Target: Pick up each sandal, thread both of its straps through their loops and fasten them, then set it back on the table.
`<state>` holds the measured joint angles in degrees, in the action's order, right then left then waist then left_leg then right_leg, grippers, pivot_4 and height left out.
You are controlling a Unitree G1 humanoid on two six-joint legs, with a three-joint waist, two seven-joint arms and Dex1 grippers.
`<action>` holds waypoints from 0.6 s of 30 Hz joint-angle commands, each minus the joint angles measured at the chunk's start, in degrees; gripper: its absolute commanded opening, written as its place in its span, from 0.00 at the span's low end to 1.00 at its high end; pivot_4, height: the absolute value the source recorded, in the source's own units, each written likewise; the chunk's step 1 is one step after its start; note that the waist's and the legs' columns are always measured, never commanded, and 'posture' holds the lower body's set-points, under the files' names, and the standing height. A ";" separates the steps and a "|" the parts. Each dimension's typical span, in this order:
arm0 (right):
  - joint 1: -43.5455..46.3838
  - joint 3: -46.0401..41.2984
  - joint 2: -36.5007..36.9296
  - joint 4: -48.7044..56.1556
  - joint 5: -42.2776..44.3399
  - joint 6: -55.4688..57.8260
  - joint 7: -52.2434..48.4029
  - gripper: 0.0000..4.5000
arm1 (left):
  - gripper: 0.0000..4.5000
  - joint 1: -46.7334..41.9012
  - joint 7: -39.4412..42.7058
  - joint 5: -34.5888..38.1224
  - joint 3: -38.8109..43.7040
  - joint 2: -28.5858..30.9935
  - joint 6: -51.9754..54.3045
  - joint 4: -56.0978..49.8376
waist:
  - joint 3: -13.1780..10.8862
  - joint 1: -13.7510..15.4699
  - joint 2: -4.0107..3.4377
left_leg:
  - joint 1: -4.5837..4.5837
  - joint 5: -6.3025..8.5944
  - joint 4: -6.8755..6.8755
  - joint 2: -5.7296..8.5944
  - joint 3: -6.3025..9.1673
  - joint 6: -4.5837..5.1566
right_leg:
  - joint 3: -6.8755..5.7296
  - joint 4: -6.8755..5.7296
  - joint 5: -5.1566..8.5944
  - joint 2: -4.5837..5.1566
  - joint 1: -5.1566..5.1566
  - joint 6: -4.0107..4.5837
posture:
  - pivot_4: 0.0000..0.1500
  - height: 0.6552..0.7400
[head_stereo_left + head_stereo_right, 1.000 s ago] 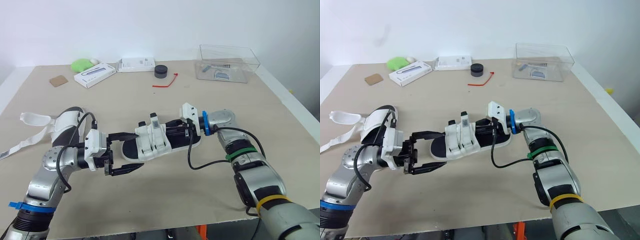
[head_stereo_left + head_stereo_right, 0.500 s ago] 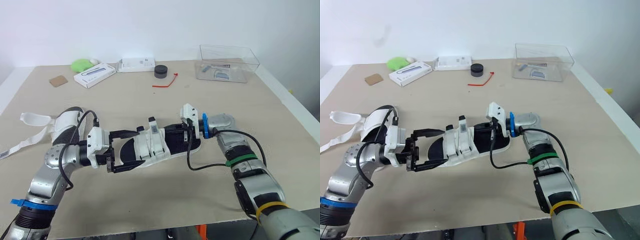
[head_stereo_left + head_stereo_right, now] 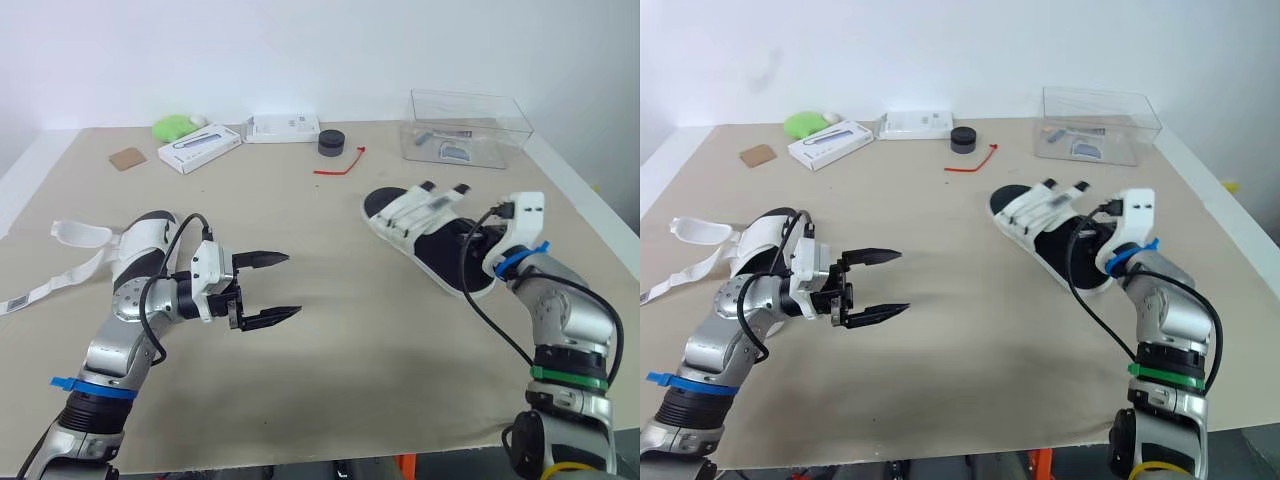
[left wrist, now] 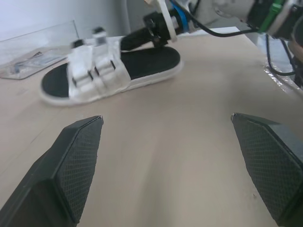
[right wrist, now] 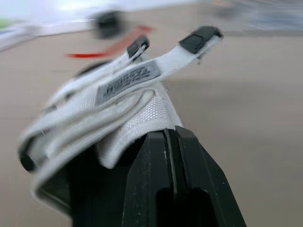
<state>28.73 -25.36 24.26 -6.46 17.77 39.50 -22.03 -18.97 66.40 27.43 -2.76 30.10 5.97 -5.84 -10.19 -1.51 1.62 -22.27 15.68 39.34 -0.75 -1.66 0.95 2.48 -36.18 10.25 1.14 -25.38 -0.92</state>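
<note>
A sandal [image 3: 425, 225] with a black footbed and white straps lies at the right of the table, toe pointing to the far left. My right gripper [image 3: 479, 240] is shut on the rear edge of its white upper, and the right wrist view has its fingers [image 5: 163, 161] pressed together against the sandal [image 5: 128, 94]. I cannot tell whether the sole touches the table. My left gripper [image 3: 272, 289] is open over bare table at the centre left, holding nothing, well apart from that sandal [image 4: 109, 66]. A second sandal [image 3: 140, 240] lies behind my left arm, its loose white strap [image 3: 76, 232] trailing to the left.
Along the far edge stand a green object [image 3: 175, 127], two white boxes [image 3: 200, 150] [image 3: 285, 127], a black round puck [image 3: 331, 143], a red tie [image 3: 338, 165] and a clear plastic box [image 3: 470, 125]. A cork coaster [image 3: 126, 158] lies far left.
My right gripper has swung the sandal away to the right, out from between the left fingers. The left gripper, still open, now has nothing between its fingers. The view has shifted a little.
</note>
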 commanded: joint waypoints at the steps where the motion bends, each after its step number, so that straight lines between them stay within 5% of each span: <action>1: 0.31 -5.89 -2.37 3.58 0.29 0.45 11.36 0.00 | 1.00 -1.50 0.35 -0.39 -0.44 -0.52 -1.05 -0.10 | 0.00 -0.04 0.00 | 0.02 0.00 0.00 0.00 -0.01 0.00 | 0.01 0.00 0.01 -0.02 0.00 -0.05 | 1.00 1.00; 12: 0.70 -5.06 -9.73 4.17 1.26 -0.41 22.50 0.00 | 1.00 -2.52 0.37 -0.33 -1.01 -1.92 -0.52 -0.29 | 0.02 -0.23 -0.01 | 0.08 -0.02 0.01 -0.08 -0.01 0.01 | 0.07 -0.01 0.01 -0.14 0.03 -0.13 | 1.00 1.00; 18: -2.27 3.54 -3.55 7.33 0.05 2.30 14.17 0.55 | 1.00 -2.72 0.67 0.06 -0.85 -1.56 0.26 -0.41 | 0.02 -0.40 -0.01 | 0.09 -0.02 0.02 -0.09 -0.06 0.02 | 0.13 0.01 0.00 -0.13 0.03 -0.16 | 1.00 1.00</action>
<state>27.02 -24.04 19.48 -1.78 17.74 40.99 -5.18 -21.00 66.79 26.95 -4.18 28.13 6.33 -5.04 -10.17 -1.92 1.61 -22.18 15.66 39.35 -0.85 -1.72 0.97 2.61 -36.17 10.25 0.99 -25.35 -1.08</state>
